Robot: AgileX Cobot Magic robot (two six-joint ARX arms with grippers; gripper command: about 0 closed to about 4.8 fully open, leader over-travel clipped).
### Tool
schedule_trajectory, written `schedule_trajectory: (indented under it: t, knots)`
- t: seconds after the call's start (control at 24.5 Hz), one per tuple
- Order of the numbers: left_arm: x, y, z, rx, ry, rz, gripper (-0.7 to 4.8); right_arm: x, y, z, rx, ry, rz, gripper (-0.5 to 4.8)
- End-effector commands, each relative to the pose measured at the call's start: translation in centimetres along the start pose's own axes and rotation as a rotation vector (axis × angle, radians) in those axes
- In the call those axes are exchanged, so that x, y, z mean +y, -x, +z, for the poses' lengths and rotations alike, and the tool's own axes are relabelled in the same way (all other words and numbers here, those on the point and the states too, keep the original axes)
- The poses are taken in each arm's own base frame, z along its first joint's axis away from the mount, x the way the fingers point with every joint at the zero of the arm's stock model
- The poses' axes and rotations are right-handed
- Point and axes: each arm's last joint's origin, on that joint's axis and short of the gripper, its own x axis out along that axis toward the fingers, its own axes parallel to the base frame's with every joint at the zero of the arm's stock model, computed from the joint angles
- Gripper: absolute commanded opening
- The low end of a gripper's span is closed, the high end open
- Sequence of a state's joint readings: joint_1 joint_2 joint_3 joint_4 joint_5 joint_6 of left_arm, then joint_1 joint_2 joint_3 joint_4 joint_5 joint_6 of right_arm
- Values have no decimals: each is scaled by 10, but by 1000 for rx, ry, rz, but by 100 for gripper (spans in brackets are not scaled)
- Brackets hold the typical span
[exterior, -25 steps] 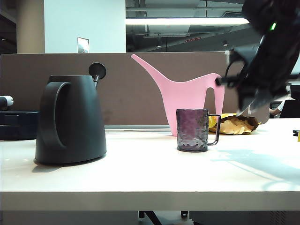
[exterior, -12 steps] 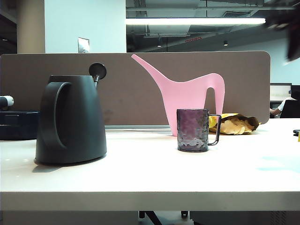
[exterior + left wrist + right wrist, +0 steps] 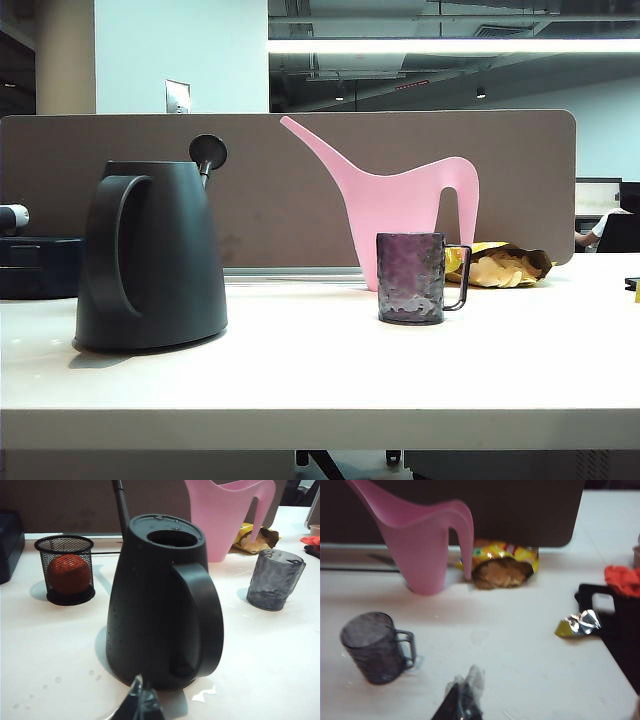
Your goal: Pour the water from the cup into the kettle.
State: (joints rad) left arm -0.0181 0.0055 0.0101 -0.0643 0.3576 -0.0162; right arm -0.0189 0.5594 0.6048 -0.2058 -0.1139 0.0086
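The black kettle (image 3: 150,260) stands on the left of the white table (image 3: 330,380) with its lid hole open (image 3: 171,537). The smoky-purple glass cup (image 3: 410,278) stands upright to its right, handle pointing right, with nothing gripping it. Neither arm shows in the exterior view. In the left wrist view my left gripper (image 3: 141,692) is shut and empty, just short of the kettle (image 3: 155,605), with the cup (image 3: 275,580) farther off. In the right wrist view my right gripper (image 3: 467,680) is shut and empty, pulled back from the cup (image 3: 372,647).
A pink long-spouted watering can (image 3: 400,210) and an open yellow snack bag (image 3: 505,265) stand behind the cup. A black mesh holder with an orange ball (image 3: 67,570) is beyond the kettle. A foil wrapper (image 3: 580,622), a black object (image 3: 620,625) and a red cloth (image 3: 622,580) lie to the right.
The right arm, seen blurred at the upper right a second ago, has swung up and out of the exterior view. The cup and kettle have not moved.
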Motion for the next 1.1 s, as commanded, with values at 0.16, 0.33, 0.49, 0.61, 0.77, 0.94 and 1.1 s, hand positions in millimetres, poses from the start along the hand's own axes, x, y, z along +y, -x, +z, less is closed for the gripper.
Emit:
schedule_trajectory:
  t: [0.16, 0.33, 0.49, 0.61, 0.77, 0.94, 1.1]
  knots:
    - [0, 0, 3, -19, -9, 5, -6, 3, 19, -30, -134, -26, 43, -9]
    - [3, 0, 7, -61, -23, 94, -5, 4, 27, -68, -195, -49, 48, -9]
    - [4, 1, 11, -107, -34, 160, -6, 4, 31, -88, -241, -44, 51, -9]
    - [6, 1, 12, -116, -32, 224, -6, 4, 33, -98, -276, -41, 44, -9]
    - [7, 2, 11, -113, -29, 274, -6, 3, 29, -104, -256, -45, 23, -9]
    - [8, 2, 10, -105, -31, 282, -5, 2, 24, -115, -233, -40, 0, -9]
    - [8, 2, 10, -105, -30, 284, -5, 0, 15, -135, -201, -40, -7, -9]
